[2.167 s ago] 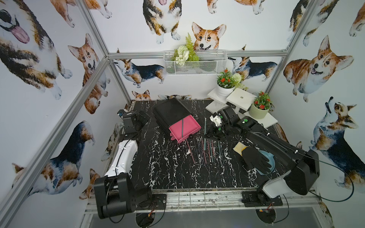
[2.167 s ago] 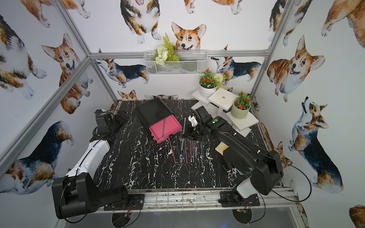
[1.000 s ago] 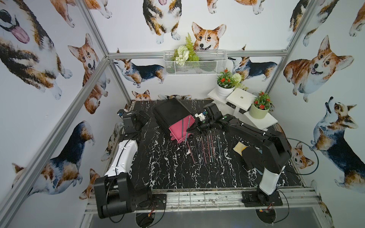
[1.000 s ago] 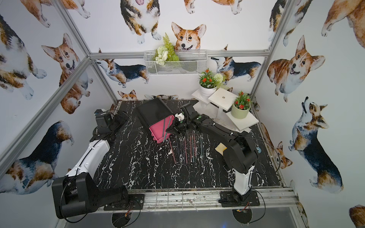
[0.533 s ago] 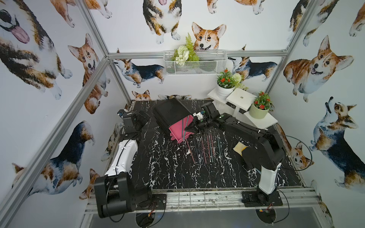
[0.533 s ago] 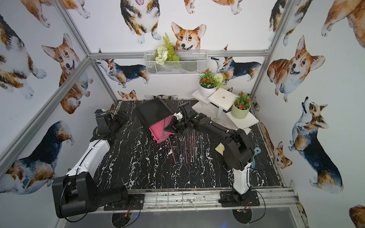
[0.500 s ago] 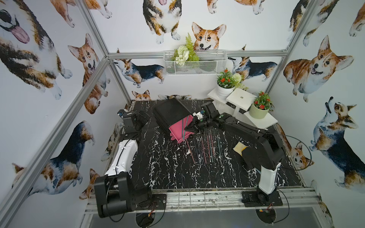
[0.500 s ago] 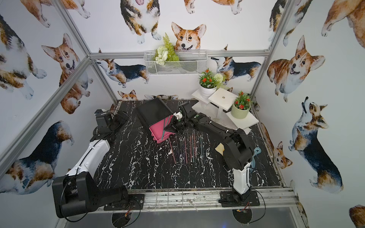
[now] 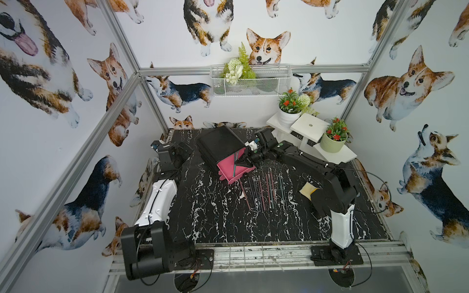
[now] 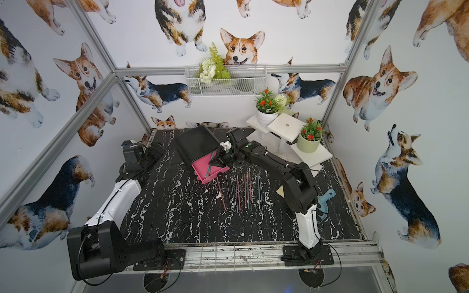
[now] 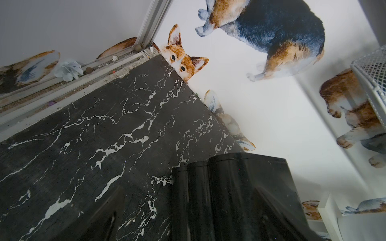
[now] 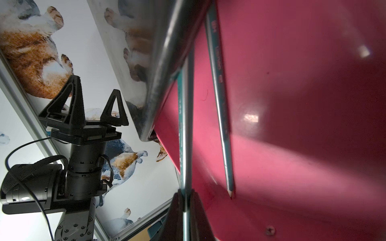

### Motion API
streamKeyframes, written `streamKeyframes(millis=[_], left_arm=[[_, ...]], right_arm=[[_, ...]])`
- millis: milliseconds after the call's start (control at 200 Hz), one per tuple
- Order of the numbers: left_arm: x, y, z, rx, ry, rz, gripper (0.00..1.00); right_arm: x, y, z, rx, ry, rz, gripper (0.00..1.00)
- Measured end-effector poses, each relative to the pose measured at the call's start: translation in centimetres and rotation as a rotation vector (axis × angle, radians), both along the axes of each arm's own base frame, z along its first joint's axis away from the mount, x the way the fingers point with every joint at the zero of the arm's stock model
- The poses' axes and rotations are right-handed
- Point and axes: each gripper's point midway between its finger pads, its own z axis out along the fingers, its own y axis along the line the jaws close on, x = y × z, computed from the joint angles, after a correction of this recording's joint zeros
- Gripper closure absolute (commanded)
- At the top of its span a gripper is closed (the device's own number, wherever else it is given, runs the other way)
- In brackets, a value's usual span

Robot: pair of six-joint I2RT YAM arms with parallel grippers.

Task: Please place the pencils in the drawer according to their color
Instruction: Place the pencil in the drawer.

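The drawer (image 9: 228,172) stands pulled out of the black cabinet (image 9: 218,144), its pink inside showing in both top views (image 10: 203,170). My right gripper (image 12: 185,196) is over its right side, shut on a teal pencil (image 12: 184,125) that slants into the tray toward the cabinet's edge (image 12: 167,62). Another teal pencil (image 12: 219,104) lies on the pink floor (image 12: 292,125). Several pink, teal and dark pencils (image 9: 265,187) lie in a row on the black marble table (image 9: 215,215). My left gripper (image 12: 95,84) is open and empty, left of the cabinet (image 11: 229,187).
A yellow sponge (image 9: 308,189) and a blue tool (image 10: 326,200) lie right of the pencil row, by the right arm's elbow. A white stepped stand (image 9: 309,129) with flower pots fills the back right corner. A wire basket (image 9: 250,81) hangs on the back wall.
My right arm has swung left from the far end of the pencil row to the open drawer, carrying the teal pencil. In the last half second it barely moves. The left arm stays still.
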Motion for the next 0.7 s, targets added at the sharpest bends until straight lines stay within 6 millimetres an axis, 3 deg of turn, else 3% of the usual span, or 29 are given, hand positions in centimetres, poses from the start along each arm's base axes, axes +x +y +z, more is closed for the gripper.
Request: streamKeyframes(millis=[701], left_arm=[[0.0, 0.0, -0.1, 0.0, 0.001, 0.0, 0.0]], right_arm=[[1.5, 0.5, -1.5, -0.029, -0.005, -0.015, 0.99]])
